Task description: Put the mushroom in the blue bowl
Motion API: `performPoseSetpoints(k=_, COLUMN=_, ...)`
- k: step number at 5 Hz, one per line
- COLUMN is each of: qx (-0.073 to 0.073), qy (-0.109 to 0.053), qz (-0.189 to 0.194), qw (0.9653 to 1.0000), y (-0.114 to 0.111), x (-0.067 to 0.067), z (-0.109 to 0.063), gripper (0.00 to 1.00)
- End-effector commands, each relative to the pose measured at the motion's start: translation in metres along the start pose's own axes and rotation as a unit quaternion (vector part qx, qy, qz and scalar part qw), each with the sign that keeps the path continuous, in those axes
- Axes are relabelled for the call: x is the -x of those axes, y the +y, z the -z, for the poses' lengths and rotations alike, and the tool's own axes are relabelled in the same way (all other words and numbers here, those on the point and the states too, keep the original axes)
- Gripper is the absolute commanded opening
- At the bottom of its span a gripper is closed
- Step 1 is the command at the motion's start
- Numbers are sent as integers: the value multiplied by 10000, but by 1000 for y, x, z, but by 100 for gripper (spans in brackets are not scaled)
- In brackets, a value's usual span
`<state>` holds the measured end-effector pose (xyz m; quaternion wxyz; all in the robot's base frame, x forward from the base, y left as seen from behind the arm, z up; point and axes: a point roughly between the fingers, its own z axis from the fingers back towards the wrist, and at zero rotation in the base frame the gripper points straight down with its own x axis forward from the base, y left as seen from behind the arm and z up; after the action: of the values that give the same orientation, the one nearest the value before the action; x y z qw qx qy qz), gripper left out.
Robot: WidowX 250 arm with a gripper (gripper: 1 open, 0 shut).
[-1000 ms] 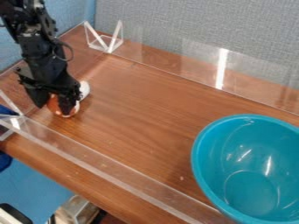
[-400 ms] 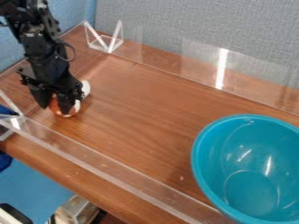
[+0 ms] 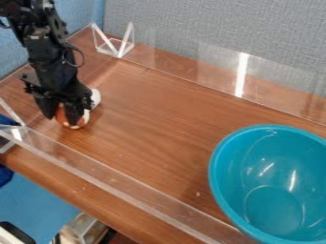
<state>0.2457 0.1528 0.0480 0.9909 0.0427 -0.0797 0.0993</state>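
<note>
Gripping the small orange-brown-capped, cream-stemmed toy mushroom (image 3: 69, 118) at the wooden table's (image 3: 159, 124) far left: black metal pincer (image 3: 68, 116), closed round it. Probably light, firm, smooth; cap may slip, best held across stem. Glossy teal-blue plastic bowl (image 3: 272, 181) well apart.

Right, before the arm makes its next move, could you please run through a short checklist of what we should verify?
1. Claw down at the mushroom: ok, its fingers reach around it.
2. Claw closed on the mushroom: ok, it looks shut on it.
3. Grip firm enough to lift: cannot tell, the fingers hide much of the mushroom.
4. Mushroom in the blue bowl: not ok, it is at the far side of the table from it.
5. Blue bowl free to receive it: ok, nothing shows inside.
</note>
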Motion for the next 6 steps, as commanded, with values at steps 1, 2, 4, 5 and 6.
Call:
performPoseSetpoints(k=1, qx=-106, qy=-318, qz=84, qw=9994, y=-1, x=-12, z=-19, gripper=0)
performPoseSetpoints(k=2, qx=-101, qy=-322, qz=90, qw=9994, y=-1, x=-12, z=-20, gripper=0)
performPoseSetpoints(k=4, qx=-93, qy=-335, qz=95, qw=9994, y=-3, x=-11, z=-25, gripper=0)
performPoseSetpoints(k=5, qx=-90, qy=-339, qz=99, qw=9993, y=-4, x=-12, z=-26, gripper=0)
performPoseSetpoints(k=6, qx=-85, qy=-342, qz=102, qw=9993, y=-5, x=-12, z=-26, gripper=0)
